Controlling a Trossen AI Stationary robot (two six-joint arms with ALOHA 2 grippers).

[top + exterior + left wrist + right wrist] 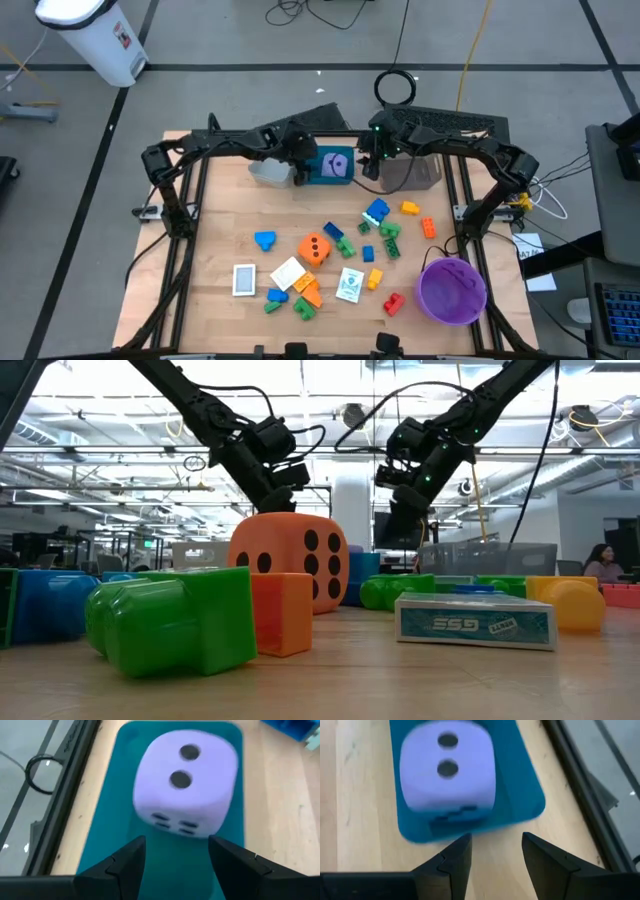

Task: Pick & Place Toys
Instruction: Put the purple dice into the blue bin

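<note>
while both arms reach in over the far part of the wooden table [210, 250], the teal tray [335, 166] sits between them and serves as the landmark. the left gripper [176, 851] hangs just to the tray's left and above it, fingers [126, 860] spread apart with nothing between them. the right gripper [492, 849] hangs just to the tray's right, its jaws likewise parted and empty. a grey tray [268, 172] lies touching or just beside the teal tray on its left, and a brown tray [412, 172] lies close on its right, under the right arm. well away from the teal tray, toward the near right corner, stands the round purple bowl [452, 290]. inside the teal tray rests the purple die [184, 784], 2 dots on its upper face. nearer the front than the tray, about mid-table, sits the orange die [315, 248]. around it are scattered the white picture cards [245, 280] and, smallest of all, the many bricks [376, 211] in blue, green, orange, yellow and red, all well apart from the tray.
</note>
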